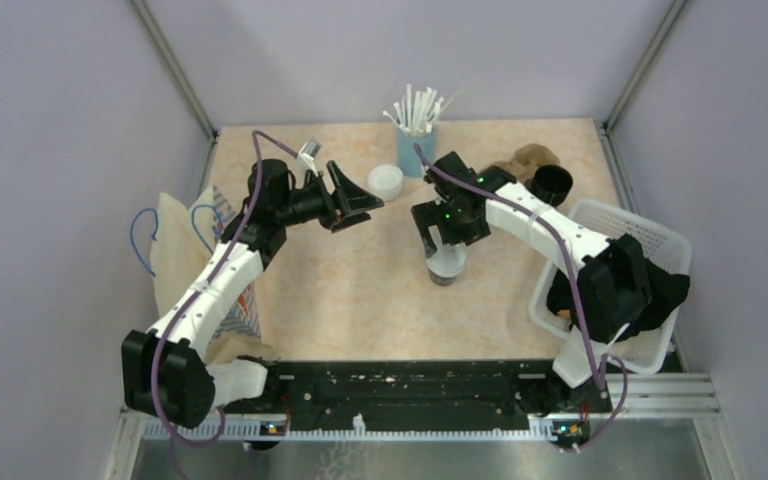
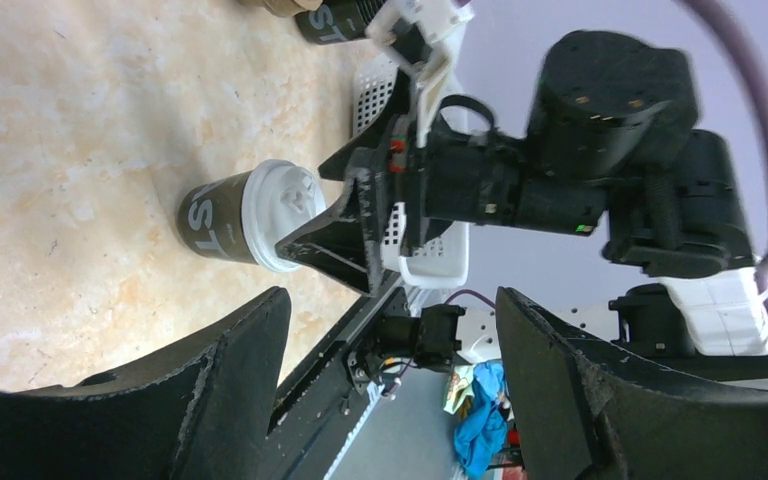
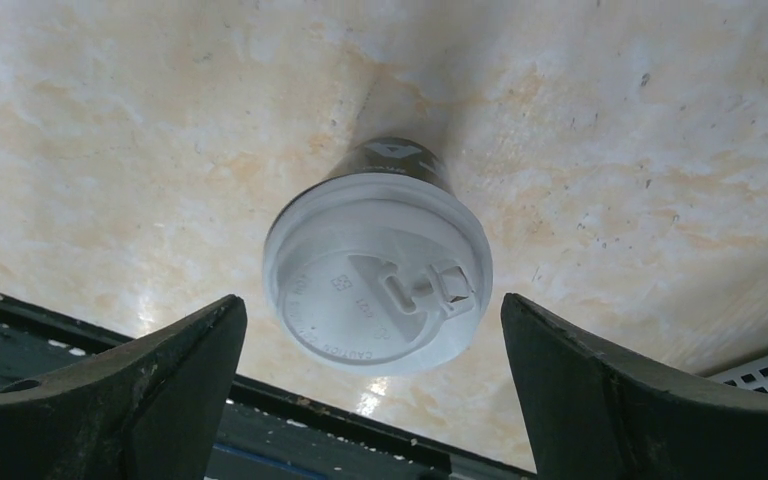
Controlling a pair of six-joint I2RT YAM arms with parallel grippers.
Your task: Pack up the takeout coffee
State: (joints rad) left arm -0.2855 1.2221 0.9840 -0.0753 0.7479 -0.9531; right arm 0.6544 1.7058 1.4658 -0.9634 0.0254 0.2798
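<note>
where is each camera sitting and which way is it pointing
Top external: above and behind the arm bases, looking down at the table; both arms show, with left tool and right tool.
Left wrist: on the left arm, looking sideways across the table at the lidded coffee cup; its own two fingers frame the bottom.
Right wrist: on the right arm, looking straight down on that cup; its open fingers flank it.
Shared: all three show the cup; left wrist also sees the right tool above it.
</note>
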